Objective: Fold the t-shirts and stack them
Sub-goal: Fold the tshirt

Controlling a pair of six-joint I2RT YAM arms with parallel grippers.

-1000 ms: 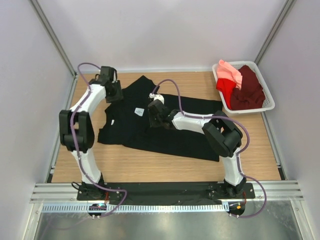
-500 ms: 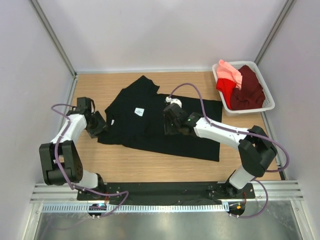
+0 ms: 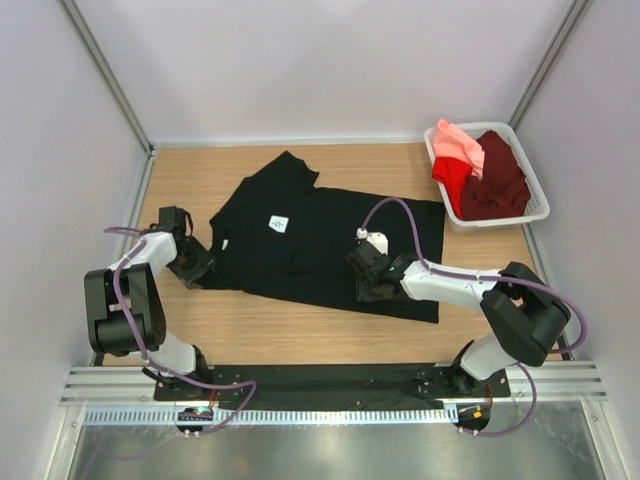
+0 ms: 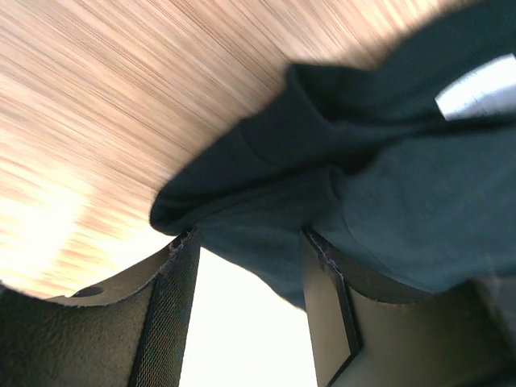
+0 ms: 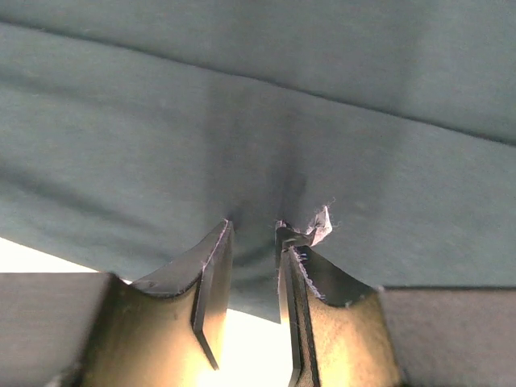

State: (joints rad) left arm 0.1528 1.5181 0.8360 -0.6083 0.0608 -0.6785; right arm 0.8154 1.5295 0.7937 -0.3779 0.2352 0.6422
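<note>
One large black cloth t-shirt point(image 3: 300, 250) lies spread on the wooden table point(image 3: 250, 325). Its small white square chest label point(image 3: 279, 224) is too small to read. Left gripper point(image 4: 250, 242): jaws apart at the sleeve edge. Right gripper point(image 5: 254, 232): jaws part open at the hem.

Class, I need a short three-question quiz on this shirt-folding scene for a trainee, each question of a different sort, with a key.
1. True or false: the black shirt lies in the basket.
2. How many shirts show in the basket? A one, B three, C five.
3. Which gripper has its tips at the black shirt's near hem?

Key:
1. False. It lies spread on the table.
2. B: salmon, red and maroon.
3. The right gripper.
</note>
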